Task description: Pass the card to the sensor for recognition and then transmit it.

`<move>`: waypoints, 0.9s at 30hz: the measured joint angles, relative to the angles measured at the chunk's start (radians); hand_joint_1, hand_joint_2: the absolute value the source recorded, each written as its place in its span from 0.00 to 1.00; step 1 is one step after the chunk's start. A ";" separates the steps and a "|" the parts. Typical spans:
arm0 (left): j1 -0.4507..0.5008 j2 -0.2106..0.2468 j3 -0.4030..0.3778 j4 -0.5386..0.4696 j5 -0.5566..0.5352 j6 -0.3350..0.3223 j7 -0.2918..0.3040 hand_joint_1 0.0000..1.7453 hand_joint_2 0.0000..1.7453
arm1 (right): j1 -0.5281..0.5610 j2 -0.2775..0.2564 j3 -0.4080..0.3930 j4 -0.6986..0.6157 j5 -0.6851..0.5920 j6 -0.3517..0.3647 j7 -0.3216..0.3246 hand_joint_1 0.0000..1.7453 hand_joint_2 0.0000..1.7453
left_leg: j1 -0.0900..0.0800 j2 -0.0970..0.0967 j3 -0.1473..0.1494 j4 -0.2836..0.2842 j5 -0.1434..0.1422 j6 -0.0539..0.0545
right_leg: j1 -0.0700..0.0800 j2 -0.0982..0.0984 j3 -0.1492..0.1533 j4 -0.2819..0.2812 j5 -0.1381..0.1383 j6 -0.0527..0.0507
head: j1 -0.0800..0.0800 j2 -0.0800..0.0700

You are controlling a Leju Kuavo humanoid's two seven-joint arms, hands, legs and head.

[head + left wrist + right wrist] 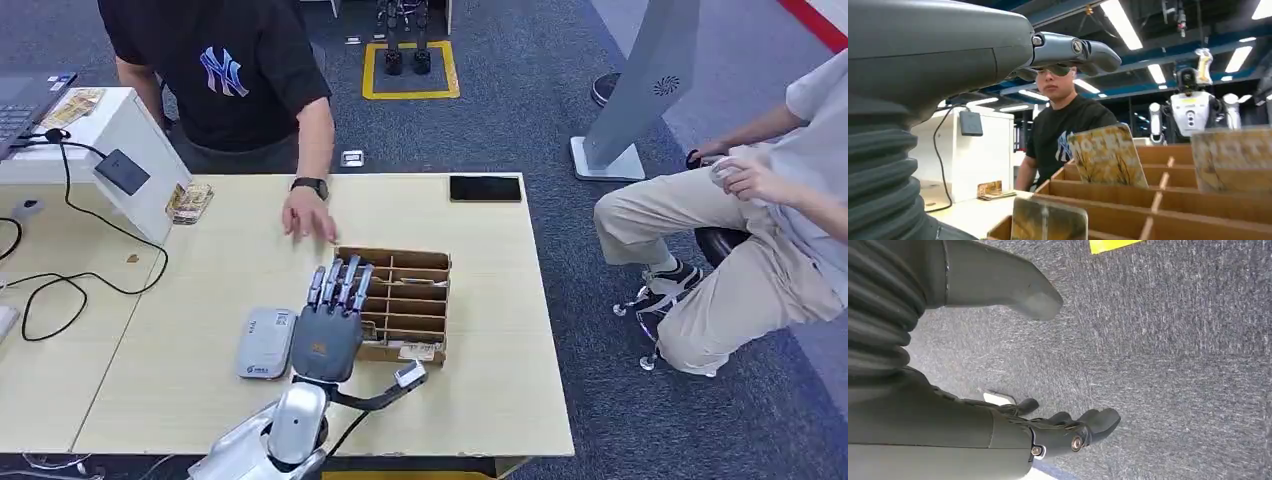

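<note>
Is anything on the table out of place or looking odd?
Nothing stands out. The cardboard card box sits flat, cards stand upright in its slots, and the left hand hovers open over its near-left corner.

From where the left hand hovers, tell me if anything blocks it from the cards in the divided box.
Nothing visible blocks it. The left hand, holding nothing, sits over the near-left edge of the cardboard divider box, and a card stands upright in a slot beyond its fingers. The person's hand rests on the table past the box's far-left corner, apart from it.
</note>
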 joint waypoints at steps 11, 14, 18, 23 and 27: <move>-0.005 0.002 -0.023 0.035 0.000 -0.026 -0.047 0.00 1.00 | -0.003 -0.006 0.000 0.010 -0.003 0.000 -0.002 0.00 1.00 | 0.000 0.000 0.001 0.000 0.000 0.000 | 0.000 0.000 0.001 0.000 0.000 0.000 | 0.000 0.000; -0.006 0.002 -0.024 0.040 0.000 -0.028 -0.054 0.00 1.00 | -0.004 -0.007 0.000 0.013 -0.003 0.000 -0.002 0.00 1.00 | 0.000 0.000 0.001 0.000 0.000 0.000 | 0.000 0.000 0.002 0.000 0.000 0.000 | 0.000 0.000; -0.007 0.002 -0.024 0.042 0.000 -0.031 -0.065 0.00 1.00 | -0.005 -0.008 0.000 0.015 -0.003 0.000 -0.003 0.00 1.00 | 0.000 0.000 0.002 0.000 0.000 0.000 | 0.000 0.000 0.002 0.000 0.000 0.000 | 0.000 0.000; -0.004 0.002 -0.024 0.050 0.000 -0.050 -0.091 1.00 1.00 | -0.005 -0.008 0.000 0.016 -0.004 0.000 -0.003 0.00 1.00 | 0.000 0.000 0.002 0.000 0.000 0.000 | 0.000 0.000 0.003 0.000 0.000 0.000 | 0.000 0.000; 0.008 0.000 -0.024 0.064 0.000 -0.063 -0.138 1.00 1.00 | -0.005 -0.011 0.000 0.016 -0.004 0.000 -0.003 0.00 1.00 | 0.000 0.000 0.002 0.000 0.000 0.000 | 0.000 -0.001 0.003 0.000 0.000 0.000 | 0.000 0.000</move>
